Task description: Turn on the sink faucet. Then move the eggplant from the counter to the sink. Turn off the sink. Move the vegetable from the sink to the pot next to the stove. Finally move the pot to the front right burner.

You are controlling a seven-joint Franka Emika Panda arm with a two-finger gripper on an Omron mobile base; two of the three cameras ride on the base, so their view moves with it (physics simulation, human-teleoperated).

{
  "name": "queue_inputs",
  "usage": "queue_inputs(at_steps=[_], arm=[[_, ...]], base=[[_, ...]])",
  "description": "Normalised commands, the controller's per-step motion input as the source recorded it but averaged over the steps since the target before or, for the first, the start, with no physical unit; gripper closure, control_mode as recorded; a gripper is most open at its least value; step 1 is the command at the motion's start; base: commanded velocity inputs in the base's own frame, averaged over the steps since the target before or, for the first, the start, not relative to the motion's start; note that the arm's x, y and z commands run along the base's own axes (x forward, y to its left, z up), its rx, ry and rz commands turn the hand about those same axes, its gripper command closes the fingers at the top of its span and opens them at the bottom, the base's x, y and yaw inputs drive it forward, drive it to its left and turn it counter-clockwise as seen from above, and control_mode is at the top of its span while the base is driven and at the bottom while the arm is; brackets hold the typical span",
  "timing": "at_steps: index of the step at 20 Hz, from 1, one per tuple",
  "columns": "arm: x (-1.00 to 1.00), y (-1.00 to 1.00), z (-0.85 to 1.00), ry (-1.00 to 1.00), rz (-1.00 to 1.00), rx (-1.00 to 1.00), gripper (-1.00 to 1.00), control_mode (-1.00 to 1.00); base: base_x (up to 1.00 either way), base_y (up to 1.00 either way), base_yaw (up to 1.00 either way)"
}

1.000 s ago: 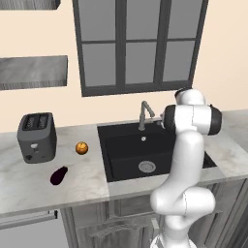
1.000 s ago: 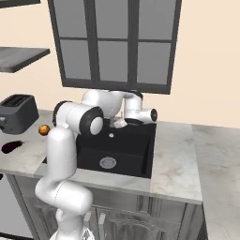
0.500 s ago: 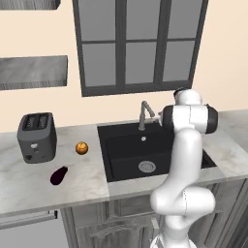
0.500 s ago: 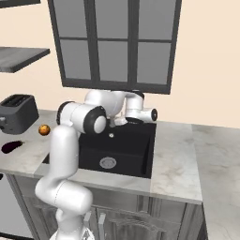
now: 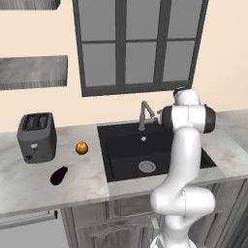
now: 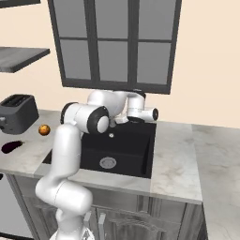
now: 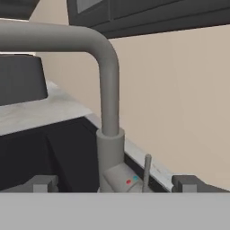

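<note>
Light grey-white marbled stone counter (image 5: pixel 29 186) w/ thick edge is carrying everything. Deep black rectangular sink (image 5: pixel 127 150) w/ round silver drain is sitting in its middle; no water is showing. White arm w/ dark joints is reaching over the basin's right side toward the back wall. Dark grey two-slot toaster (image 5: pixel 36 137) is standing at far left.

Slim grey metal faucet (image 7: pixel 109 112) w/ tall bent spout is rising behind the basin. The tool (image 7: pixel 114 183) is sitting right at its base, fingers spread fully, gripping nothing. The thin side handle is standing between them, slightly right.

Small glossy dark purple eggplant (image 5: pixel 58 175) is lying on the counter front-left, well apart from the sink, near a small round orange fruit (image 5: pixel 82 147).

Judgement: handle's stiff, light; nudge near its tip. Eggplant's likely smooth, slippery; take it across the middle.
</note>
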Motion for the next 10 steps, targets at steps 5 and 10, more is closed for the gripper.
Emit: queue_inputs(at_steps=[5, 10], arm=[[0.04, 0.11, -0.08, 0.0, 0.0, 0.02, -1.0, -1.0], [0.0, 0.27, -0.11, 0.0, 0.0, 0.01, -1.0, -1.0]], base=[[0.0, 0.0, 0.0], [0.0, 0.0, 0.0]])
